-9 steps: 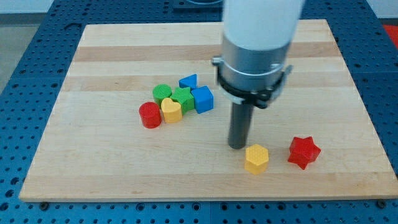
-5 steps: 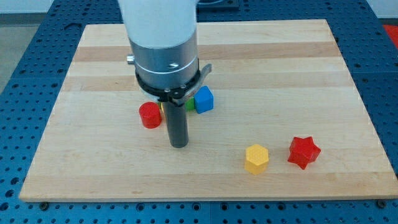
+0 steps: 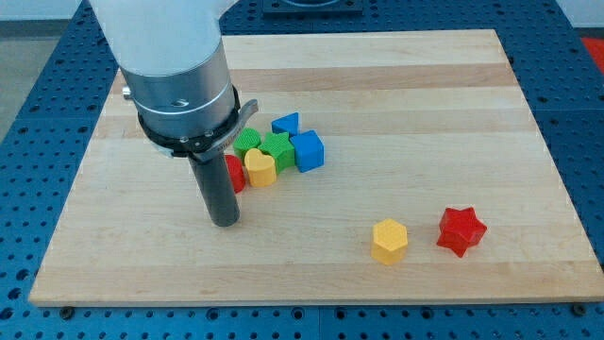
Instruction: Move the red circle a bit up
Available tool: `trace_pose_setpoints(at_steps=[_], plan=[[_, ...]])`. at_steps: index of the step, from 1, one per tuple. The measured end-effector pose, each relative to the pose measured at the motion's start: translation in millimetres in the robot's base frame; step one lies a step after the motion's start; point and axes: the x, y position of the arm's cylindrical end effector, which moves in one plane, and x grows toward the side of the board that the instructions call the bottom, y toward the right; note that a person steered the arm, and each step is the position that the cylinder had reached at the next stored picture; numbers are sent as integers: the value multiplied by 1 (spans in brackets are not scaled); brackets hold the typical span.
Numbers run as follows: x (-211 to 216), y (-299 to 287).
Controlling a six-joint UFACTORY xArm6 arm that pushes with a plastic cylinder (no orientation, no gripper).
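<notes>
Leftward now, my tip (image 3: 225,222) sits below 1 red circle (image 3: 235,174).

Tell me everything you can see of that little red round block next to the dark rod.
The red circle block is mostly hidden: only a bright red sliver shows past the dark rod, matte like painted wood. It sits flat on the pale wooden board, at the view's left end of the cluster, touching or nearly touching the yellow heart block. My tip rests just below it, toward the view's bottom; contact cannot be told.
</notes>
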Motion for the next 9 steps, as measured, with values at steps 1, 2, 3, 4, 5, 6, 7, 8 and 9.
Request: trace_pose_setpoints(at_steps=[1, 2, 3, 4, 5, 6, 7, 8, 9], plan=[[3, 0], [5, 0], [6, 0], [6, 0], [5, 0], [-21, 0], [-31, 0], [-31, 0], [-31, 0]])
